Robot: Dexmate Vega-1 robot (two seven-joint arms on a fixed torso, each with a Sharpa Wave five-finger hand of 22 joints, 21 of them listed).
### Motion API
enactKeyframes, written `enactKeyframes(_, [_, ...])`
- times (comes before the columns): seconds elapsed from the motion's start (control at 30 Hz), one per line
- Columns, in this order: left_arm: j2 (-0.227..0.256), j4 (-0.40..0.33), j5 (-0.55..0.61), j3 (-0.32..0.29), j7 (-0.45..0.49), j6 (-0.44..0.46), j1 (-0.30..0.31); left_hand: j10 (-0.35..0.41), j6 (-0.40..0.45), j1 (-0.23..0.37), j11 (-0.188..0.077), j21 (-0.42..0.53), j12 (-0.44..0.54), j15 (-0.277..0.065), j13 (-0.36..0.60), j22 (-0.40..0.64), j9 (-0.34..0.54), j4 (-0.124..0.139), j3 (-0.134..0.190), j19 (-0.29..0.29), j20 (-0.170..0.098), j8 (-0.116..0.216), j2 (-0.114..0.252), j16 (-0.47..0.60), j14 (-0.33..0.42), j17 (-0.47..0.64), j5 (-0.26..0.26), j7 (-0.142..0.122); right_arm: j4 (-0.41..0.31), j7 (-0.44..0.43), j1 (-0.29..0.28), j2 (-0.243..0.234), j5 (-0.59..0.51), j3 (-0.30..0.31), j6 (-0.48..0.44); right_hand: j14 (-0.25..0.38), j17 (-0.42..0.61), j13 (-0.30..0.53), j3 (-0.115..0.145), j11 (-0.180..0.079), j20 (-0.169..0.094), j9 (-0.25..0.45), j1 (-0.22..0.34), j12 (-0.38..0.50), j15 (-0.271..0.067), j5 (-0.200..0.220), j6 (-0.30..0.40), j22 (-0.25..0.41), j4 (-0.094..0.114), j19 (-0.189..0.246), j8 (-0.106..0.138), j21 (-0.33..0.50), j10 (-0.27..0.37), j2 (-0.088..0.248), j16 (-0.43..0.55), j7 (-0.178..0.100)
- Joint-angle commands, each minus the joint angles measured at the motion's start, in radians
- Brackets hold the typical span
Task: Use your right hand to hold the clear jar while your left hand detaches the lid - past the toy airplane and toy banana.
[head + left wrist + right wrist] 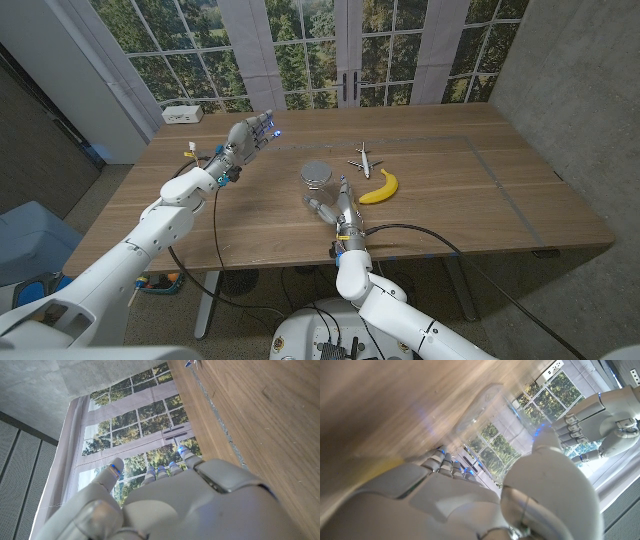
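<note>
Right hand (335,204) hovers low over the wooden table (450,200) just beside the clear jar (319,175), on the side nearer the robot, with its fingers reaching up toward the glass. From the head view I cannot tell whether the fingers touch the jar; they look loosely apart and nothing is clasped between them. In the right wrist view the same hand (470,495) shows from behind, fingers (442,460) spread a little and pointing at the jar (480,410), which sits right at the fingertips.

The jar is small, round and see-through, standing upright with a grey metal lid (317,170) on top. Through its wall in the right wrist view the window panes show, blurred and bent by the glass.

Left hand (250,135) is raised above the table, well apart from the jar and off to the robot's left of it, fingers extended and slightly parted, holding nothing. The left wrist view shows its back (190,505) with the fingertips (182,452) lit blue against the window.

The toy banana (380,186) lies just to the robot's right of the jar, yellow and curved, near the right hand. The toy airplane (364,158) rests beyond the banana, also to the right of the jar, white with dark markings. A white power strip (181,114) sits at the far corner, well left of the jar.
</note>
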Motion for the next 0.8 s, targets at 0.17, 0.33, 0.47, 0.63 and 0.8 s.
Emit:
enactKeyframes(0.17, [-0.002, 0.017, -0.014, -0.004, -0.020, 0.009, -0.020, 0.004, -0.001, -0.012, 0.004, -0.001, 0.000, -0.028, 0.005, 0.002, 0.006, -0.003, 0.007, 0.007, -0.087, 0.005, 0.070, 0.004, 0.004, 0.002, 0.007, 0.012, 0.049, 0.001, 0.057, 0.060, -0.031, -0.036, -0.094, -0.079, 0.015, 0.009, -0.023, 0.020, 0.068, 0.002, -0.014, -0.016, 0.024, 0.028, -0.178, 0.004, 0.008, -0.173, -0.009, -0.018, -0.105, 0.010, -0.021, 0.056])
enactKeyframes(0.33, [0.001, 0.029, -0.021, -0.007, -0.029, 0.013, -0.024, 0.004, -0.003, -0.012, 0.006, -0.002, 0.000, -0.026, 0.005, 0.002, 0.006, -0.004, 0.007, 0.008, -0.086, 0.004, 0.070, 0.004, 0.004, 0.002, 0.007, 0.013, 0.113, -0.056, 0.074, 0.101, -0.031, -0.036, -0.066, -0.069, 0.020, 0.013, -0.027, 0.020, 0.068, 0.002, 0.006, -0.008, 0.027, 0.046, -0.162, 0.005, 0.002, -0.189, 0.004, -0.011, -0.092, 0.022, -0.017, 0.063])
enactKeyframes(0.47, [-0.006, 0.046, -0.030, -0.008, -0.043, 0.012, -0.030, 0.004, -0.004, -0.013, 0.006, -0.002, 0.000, -0.024, 0.005, 0.002, 0.006, -0.005, 0.007, 0.008, -0.086, 0.004, 0.070, 0.003, 0.005, 0.002, 0.007, 0.013, 0.190, -0.119, 0.091, 0.132, -0.031, -0.032, 0.009, 0.005, 0.024, 0.025, -0.040, -0.006, 0.064, 0.007, 0.025, 0.031, 0.016, 0.074, -0.073, 0.006, -0.006, -0.154, 0.041, 0.009, -0.002, 0.027, 0.013, 0.055])
enactKeyframes(0.63, [-0.012, 0.064, -0.031, -0.007, -0.050, 0.009, -0.038, 0.004, -0.006, -0.013, 0.007, -0.002, 0.000, -0.023, 0.005, 0.002, 0.006, -0.005, 0.007, 0.008, -0.085, 0.003, 0.070, 0.003, 0.005, 0.002, 0.007, 0.014, 0.336, -0.216, 0.119, 0.160, -0.042, -0.037, 0.231, 0.286, 0.051, 0.089, 0.003, -0.097, 0.007, 0.041, 0.120, 0.176, -0.093, 0.065, 0.167, 0.008, -0.057, 0.226, 0.120, 0.123, 0.208, 0.046, 0.101, 0.039])
enactKeyframes(0.8, [-0.018, 0.075, -0.032, -0.008, -0.055, 0.004, -0.044, 0.003, -0.007, -0.014, 0.007, -0.002, 0.000, -0.023, 0.005, 0.002, 0.006, -0.006, 0.008, 0.009, -0.085, 0.003, 0.069, 0.003, 0.005, 0.002, 0.008, 0.013, 0.444, -0.283, 0.146, 0.186, -0.057, -0.034, 0.362, 0.672, 0.167, 0.140, 0.074, -0.220, -0.138, 0.085, 0.278, 0.341, -0.304, 0.026, 0.429, 0.025, -0.079, 0.577, 0.256, 0.264, 0.511, 0.076, 0.275, -0.027])
